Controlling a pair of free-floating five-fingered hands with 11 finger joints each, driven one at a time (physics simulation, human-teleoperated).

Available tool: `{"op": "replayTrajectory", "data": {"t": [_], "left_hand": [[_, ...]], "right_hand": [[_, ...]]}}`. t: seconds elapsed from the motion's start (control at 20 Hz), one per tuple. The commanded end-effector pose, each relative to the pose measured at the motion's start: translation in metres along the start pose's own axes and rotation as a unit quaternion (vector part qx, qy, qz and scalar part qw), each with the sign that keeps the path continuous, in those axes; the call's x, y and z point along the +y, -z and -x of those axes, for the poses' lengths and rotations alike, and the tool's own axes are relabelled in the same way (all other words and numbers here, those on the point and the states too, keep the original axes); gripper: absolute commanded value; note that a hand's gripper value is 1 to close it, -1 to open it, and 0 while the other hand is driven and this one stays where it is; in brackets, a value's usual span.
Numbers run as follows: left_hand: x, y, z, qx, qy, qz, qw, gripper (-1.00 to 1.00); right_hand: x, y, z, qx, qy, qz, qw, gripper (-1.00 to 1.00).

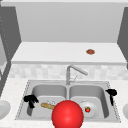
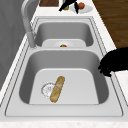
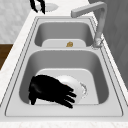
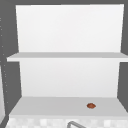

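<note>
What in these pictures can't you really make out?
- Plate in the right basin: right side view, the right hand covers much of it.
- Left hand: left side view, cut off by the right edge.
- Baguette: front view, one end hidden behind the red ball.
- Brown thing on the shelf: too small to identify.

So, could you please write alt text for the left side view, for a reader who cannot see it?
A baguette lies on the floor of the near sink basin, one end beside the drain, with a black hand hovering at the basin's right rim. The far basin holds a plate with a small red item, and a grey faucet rises at left.
</note>
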Motion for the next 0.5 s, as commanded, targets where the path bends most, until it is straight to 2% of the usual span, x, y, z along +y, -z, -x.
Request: {"op": "replayTrajectory", "data": {"t": [0.0,0.45], "left_hand": [[0.000,0.000,0.000,0.000,0.000,0.000,1.0000,0.00],[0.000,0.000,0.000,0.000,0.000,0.000,1.0000,0.00]], "right_hand": [[0.004,-0.011,0.025,-0.006,0.012,-0.012,0.9998,-1.00],[0.018,-0.022,0.086,-0.017,0.034,-0.001,0.9993,-1.00]]}}
